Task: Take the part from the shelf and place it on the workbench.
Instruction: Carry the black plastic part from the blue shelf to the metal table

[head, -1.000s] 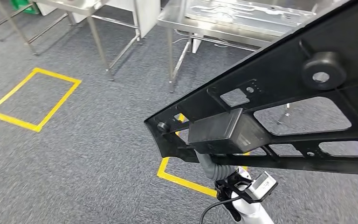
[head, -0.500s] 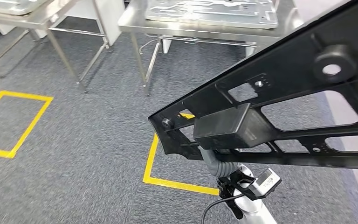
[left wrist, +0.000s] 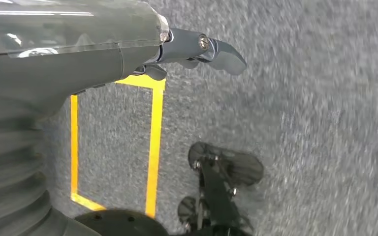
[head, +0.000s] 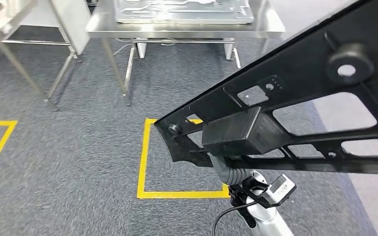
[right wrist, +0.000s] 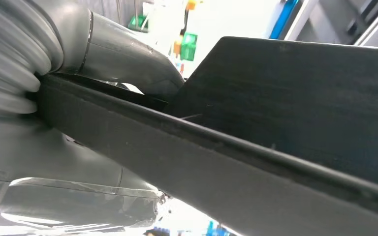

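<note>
Across the right side of the head view you see the part, a large black plastic frame with cut-outs, a round boss and a boxy block on its underside, held up in the air and tilted, its pointed end toward the middle of the picture. Below it the right arm's ribbed cuff and wrist camera rise to meet it. Turn to the right wrist view and you get what the head view hides: the right robot hand lies clamped along the part's edge, a thick grey finger over the top of the dark rim and the rest of the hand beneath, so it grips the part.

Beyond the part stands a steel surface carrying a flat metal panel (well apart from the part). Yellow tape marks a rectangle on the grey carpet.

From the left wrist view you see the left robot hand hanging over the carpet, fingers open and holding nothing.
</note>
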Available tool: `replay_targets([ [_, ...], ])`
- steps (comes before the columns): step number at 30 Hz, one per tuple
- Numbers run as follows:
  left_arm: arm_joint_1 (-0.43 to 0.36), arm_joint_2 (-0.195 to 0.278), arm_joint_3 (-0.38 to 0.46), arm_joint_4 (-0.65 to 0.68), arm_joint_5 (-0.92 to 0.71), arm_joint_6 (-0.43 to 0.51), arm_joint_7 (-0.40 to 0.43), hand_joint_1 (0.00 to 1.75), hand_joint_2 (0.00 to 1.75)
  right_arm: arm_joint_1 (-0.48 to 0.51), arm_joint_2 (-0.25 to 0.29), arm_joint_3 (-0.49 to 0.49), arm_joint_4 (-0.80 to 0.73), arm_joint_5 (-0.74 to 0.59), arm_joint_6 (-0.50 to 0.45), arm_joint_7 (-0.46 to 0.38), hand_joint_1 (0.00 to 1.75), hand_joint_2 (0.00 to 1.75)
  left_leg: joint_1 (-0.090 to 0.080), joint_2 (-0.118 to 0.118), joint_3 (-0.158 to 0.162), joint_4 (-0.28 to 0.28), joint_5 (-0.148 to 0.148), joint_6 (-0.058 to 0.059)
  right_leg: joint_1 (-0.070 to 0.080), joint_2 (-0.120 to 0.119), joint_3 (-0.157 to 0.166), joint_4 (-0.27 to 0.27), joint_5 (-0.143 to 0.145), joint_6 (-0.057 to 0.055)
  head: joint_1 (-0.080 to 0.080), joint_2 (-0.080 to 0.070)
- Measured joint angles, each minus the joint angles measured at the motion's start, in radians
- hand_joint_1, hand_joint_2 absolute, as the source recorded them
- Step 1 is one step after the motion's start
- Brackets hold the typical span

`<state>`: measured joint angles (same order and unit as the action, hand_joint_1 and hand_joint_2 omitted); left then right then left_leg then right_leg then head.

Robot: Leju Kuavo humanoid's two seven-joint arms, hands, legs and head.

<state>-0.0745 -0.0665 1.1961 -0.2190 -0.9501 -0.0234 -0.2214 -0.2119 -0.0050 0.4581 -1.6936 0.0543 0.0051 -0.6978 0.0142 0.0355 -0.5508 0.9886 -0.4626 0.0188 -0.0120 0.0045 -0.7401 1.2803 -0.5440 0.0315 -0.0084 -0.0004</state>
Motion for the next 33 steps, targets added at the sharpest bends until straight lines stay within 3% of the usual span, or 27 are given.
replay_targets([
  [3, -0.003, 0.000, -0.001, 0.000, -0.006, -0.011, -0.002, 0.00, 1.75, 0.002, 0.000, 0.000, 0.001, -0.005, 0.000, 0.000, 1.75, 1.75, -0.002, 0.025, 0.010, 0.001, -0.010, -0.012, 0.001, -0.025, 0.107, -0.203, 0.090, -0.006, 0.000, 0.000],
  [5, -0.006, 0.000, -0.001, 0.000, -0.006, -0.018, -0.004, 0.00, 1.75, 0.003, 0.000, -0.002, 0.004, -0.023, 0.011, 0.000, 1.75, 1.75, -0.005, 0.032, 0.015, 0.001, -0.015, -0.023, 0.006, -0.030, 0.143, -0.271, 0.104, -0.017, 0.000, 0.000],
  [7, -0.011, 0.001, -0.001, 0.000, -0.005, -0.022, -0.006, 0.00, 1.75, 0.004, -0.001, -0.007, 0.010, -0.046, 0.026, 0.000, 1.75, 1.75, -0.004, 0.036, 0.019, -0.001, -0.017, -0.035, 0.009, -0.022, 0.145, -0.273, 0.103, -0.031, 0.000, 0.000],
  [9, -0.013, 0.002, -0.001, 0.000, -0.004, -0.024, -0.007, 0.00, 1.75, 0.002, -0.001, -0.011, 0.014, -0.056, 0.033, 0.000, 1.75, 1.75, -0.001, 0.019, 0.013, 0.020, -0.031, -0.046, 0.007, -0.018, 0.150, -0.280, 0.102, -0.044, 0.000, 0.000],
  [11, -0.010, 0.002, -0.001, 0.000, -0.003, -0.026, -0.008, 0.00, 1.75, -0.001, -0.001, -0.013, 0.019, -0.056, 0.033, 0.000, 1.75, 1.75, 0.001, -0.009, -0.034, 0.120, -0.081, -0.052, 0.006, -0.014, 0.156, -0.285, 0.099, -0.056, 0.000, 0.000],
  [13, -0.003, 0.002, -0.001, 0.000, -0.003, -0.028, -0.008, 0.00, 1.75, -0.001, 0.000, -0.013, 0.026, -0.052, 0.031, 0.000, 1.75, 1.75, 0.001, -0.022, -0.111, 0.263, -0.132, -0.053, 0.011, -0.007, 0.161, -0.285, 0.092, -0.065, 0.000, 0.000],
  [14, -0.001, 0.002, -0.001, 0.000, -0.003, -0.028, -0.008, 0.00, 1.75, 0.000, 0.000, -0.013, 0.029, -0.049, 0.029, 0.000, 1.75, 1.75, 0.001, -0.024, -0.137, 0.302, -0.135, -0.052, 0.014, -0.002, 0.165, -0.284, 0.089, -0.067, 0.000, 0.000],
  [15, 0.001, 0.002, 0.000, 0.000, -0.003, -0.029, -0.009, 0.00, 1.75, 0.001, 0.000, -0.013, 0.032, -0.044, 0.027, 0.000, 1.75, 1.75, 0.000, -0.025, -0.144, 0.302, -0.117, -0.049, 0.017, 0.002, 0.171, -0.284, 0.085, -0.068, 0.000, 0.000],
  [16, 0.002, 0.002, 0.000, 0.000, -0.003, -0.029, -0.009, 0.00, 1.75, 0.001, 0.000, -0.013, 0.033, -0.041, 0.023, 0.000, 1.75, 1.75, -0.001, -0.025, -0.129, 0.258, -0.080, -0.043, 0.020, 0.007, 0.179, -0.284, 0.080, -0.068, 0.000, 0.000],
  [17, 0.002, 0.003, 0.000, 0.000, -0.003, -0.029, -0.010, 0.00, 1.75, 0.001, 0.000, -0.013, 0.034, -0.038, 0.020, 0.000, 1.75, 1.75, -0.005, -0.027, -0.101, 0.186, -0.034, -0.035, 0.021, 0.010, 0.187, -0.284, 0.075, -0.067, 0.000, 0.000],
  [19, 0.001, 0.004, 0.000, 0.000, -0.004, -0.029, -0.011, 0.00, 1.75, 0.000, 0.000, -0.013, 0.035, -0.035, 0.015, 0.000, 1.75, 1.75, -0.013, -0.031, -0.043, 0.057, 0.015, -0.017, 0.025, 0.015, 0.199, -0.284, 0.065, -0.062, 0.000, 0.000],
  [20, 0.000, 0.005, 0.000, 0.000, -0.004, -0.029, -0.012, 0.00, 1.75, 0.000, 0.001, -0.013, 0.035, -0.034, 0.013, 0.000, 1.75, 1.75, -0.017, -0.032, -0.028, 0.023, 0.018, -0.010, 0.024, 0.016, 0.202, -0.286, 0.062, -0.057, 0.000, 0.000],
  [24, 0.000, 0.005, 0.000, 0.000, -0.004, -0.029, -0.015, 0.00, 1.75, 0.001, 0.000, -0.013, 0.034, -0.033, 0.012, 0.000, 1.75, 1.75, -0.017, -0.032, 0.004, -0.020, 0.008, 0.010, 0.021, 0.014, 0.201, -0.261, 0.066, -0.032, 0.000, 0.000],
  [26, -0.001, 0.005, 0.000, 0.000, -0.004, -0.029, -0.017, 0.00, 1.75, -0.002, 0.000, -0.013, 0.033, -0.033, 0.012, 0.000, 1.75, 1.75, -0.013, -0.032, 0.026, -0.031, 0.005, 0.015, 0.017, 0.010, 0.164, -0.191, 0.030, -0.022, 0.000, 0.000],
  [29, 0.001, 0.005, 0.000, 0.000, -0.004, -0.029, -0.017, 0.00, 1.75, 0.001, 0.000, -0.013, 0.033, -0.033, 0.012, 0.000, 1.75, 1.75, -0.012, -0.031, 0.047, -0.033, -0.013, 0.014, 0.005, 0.007, 0.042, -0.016, -0.032, -0.003, 0.000, 0.000],
  [30, 0.002, 0.005, 0.000, 0.000, -0.004, -0.029, -0.017, 0.00, 1.75, 0.003, 0.000, -0.013, 0.034, -0.033, 0.012, 0.000, 1.75, 1.75, -0.011, -0.031, 0.057, -0.033, -0.021, 0.011, 0.000, 0.007, 0.018, -0.001, -0.030, 0.001, 0.000, 0.000],
  [31, 0.004, 0.004, 0.000, 0.000, -0.005, -0.029, -0.017, 0.00, 1.75, 0.004, 0.000, -0.013, 0.034, -0.033, 0.012, 0.000, 1.75, 1.75, -0.010, -0.031, 0.068, -0.033, -0.030, 0.008, -0.004, 0.005, 0.012, -0.019, -0.013, 0.002, 0.000, 0.000],
  [32, 0.005, 0.004, 0.000, 0.000, -0.005, -0.029, -0.017, 0.00, 1.75, 0.005, 0.000, -0.013, 0.034, -0.033, 0.012, 0.000, 1.75, 1.75, -0.009, -0.031, 0.083, -0.033, -0.041, 0.004, -0.008, 0.002, 0.023, -0.074, 0.020, 0.002, 0.000, 0.000],
  [33, 0.006, 0.004, 0.000, 0.000, -0.005, -0.029, -0.017, 0.00, 1.75, 0.005, 0.000, -0.013, 0.034, -0.033, 0.011, 0.000, 1.75, 1.75, -0.007, -0.031, 0.097, -0.032, -0.053, 0.000, -0.011, -0.004, 0.043, -0.147, 0.071, 0.003, 0.000, 0.000],
])
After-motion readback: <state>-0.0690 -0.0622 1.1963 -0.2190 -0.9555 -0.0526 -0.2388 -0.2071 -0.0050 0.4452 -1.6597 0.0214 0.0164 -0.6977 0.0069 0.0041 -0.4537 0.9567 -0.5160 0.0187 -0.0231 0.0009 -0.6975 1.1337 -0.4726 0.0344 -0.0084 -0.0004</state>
